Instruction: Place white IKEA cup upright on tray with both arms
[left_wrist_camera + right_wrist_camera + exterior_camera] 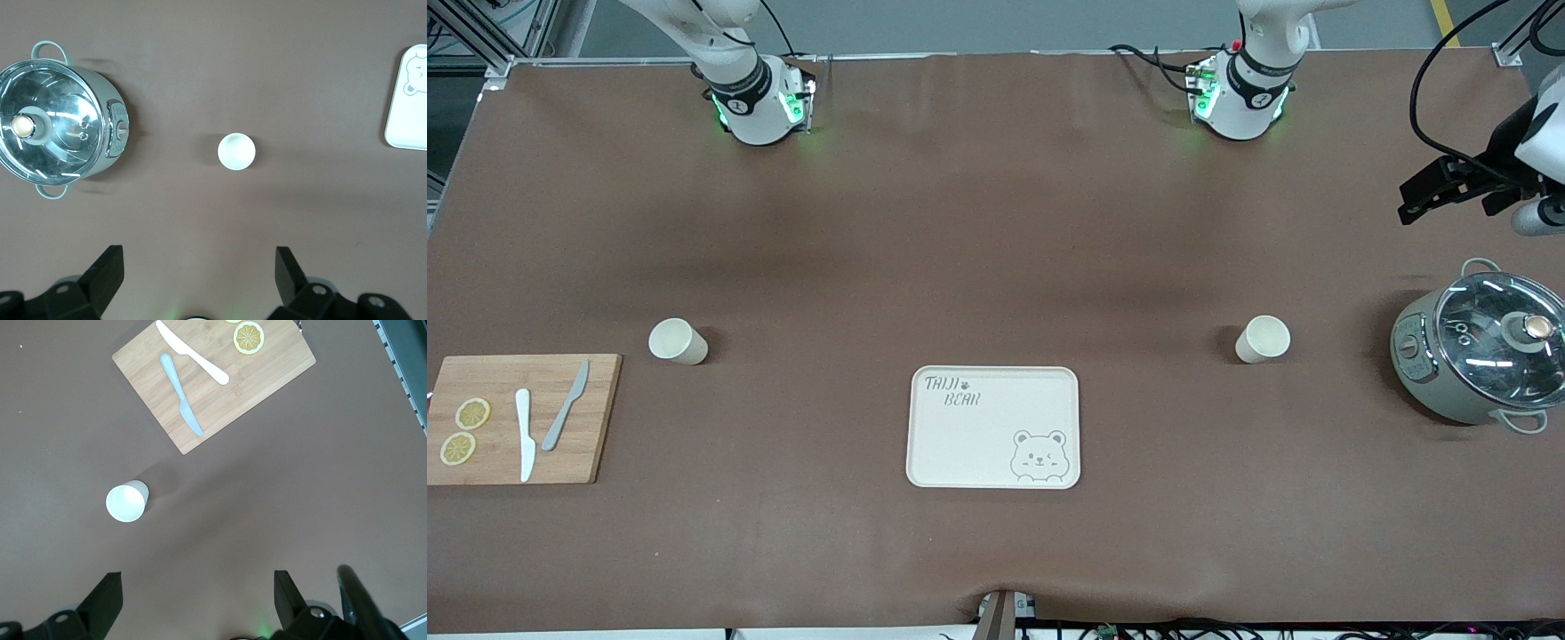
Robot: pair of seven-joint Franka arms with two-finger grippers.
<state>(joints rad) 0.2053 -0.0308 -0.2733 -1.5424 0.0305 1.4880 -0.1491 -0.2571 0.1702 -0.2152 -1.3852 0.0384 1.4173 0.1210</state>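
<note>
Standing upright on the brown table are two white cups, one (pixel 1263 340) toward the left arm's end, one (pixel 678 341) toward the right arm's end. Between them, a little nearer to the camera, lies the tray (pixel 993 427), with nothing on it. The left gripper (pixel 199 267) hangs high over the table near the pot (pixel 1480 351), its fingers apart. The right gripper (pixel 197 590) hangs high near the cutting board (pixel 520 418), fingers also apart. Neither holds anything.

Tray (pixel 994 427) sitting mid-table between 2 upright cups (pixel 678 341) (pixel 1262 340); cutting board (pixel 560 462) lying at right arm's end, pot (pixel 1476 351) at left arm's end.
</note>
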